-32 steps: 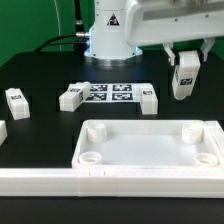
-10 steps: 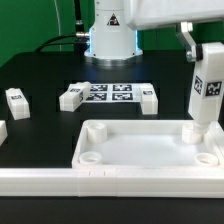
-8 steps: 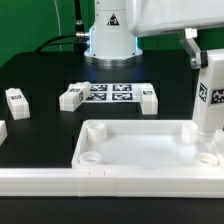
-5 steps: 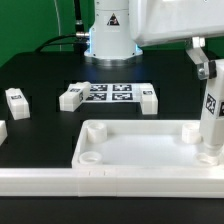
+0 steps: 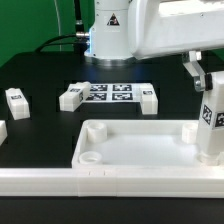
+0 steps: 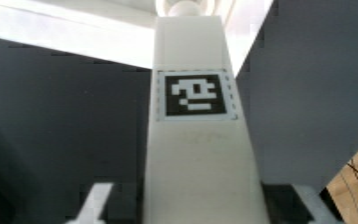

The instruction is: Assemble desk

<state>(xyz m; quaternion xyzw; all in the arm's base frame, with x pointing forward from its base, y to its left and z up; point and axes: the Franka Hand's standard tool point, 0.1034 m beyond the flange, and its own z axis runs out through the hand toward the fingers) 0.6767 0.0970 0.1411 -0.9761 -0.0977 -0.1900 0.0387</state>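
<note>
**A:** Start with the exterior view. Where is the desk?

**B:** The white desk tray (image 5: 140, 145) lies flat on the black tabletop (image 5: 40, 70). It sits at the near edge, toward the exterior view's right, and round sockets show in its corners.

**A:** And the arm?

**B:** It reaches in from above on the exterior view's right. The fingers (image 5: 194, 72) are clamped on the upper part of the upright leg (image 5: 211, 135), whose tag faces the camera. The leg's lower end is at the tray's near corner on the exterior view's right, over the socket there. I cannot tell whether it is seated.

**A:** What about the loose parts?

**B:** The marker board (image 5: 108, 94) lies toward the far edge, in front of the robot base (image 5: 110, 35). The left-end leg (image 5: 70, 96) lies just beside one short end of the board, and the right-end leg (image 5: 148, 97) lies just beside the other. The far-left leg (image 5: 15, 100) lies well apart from them, near the tabletop's edge on the exterior view's left. A cut-off white piece (image 5: 2, 132) shows at that same edge, nearer the camera.

**A:** Now the wrist view.

**B:** The upright leg (image 6: 197, 160) fills the middle, with its square tag (image 6: 194, 97) facing the lens. The fingers (image 6: 101, 205) flank it, one on each side, pressed against its faces. Much of what is behind the leg is dark and blurred.
</note>
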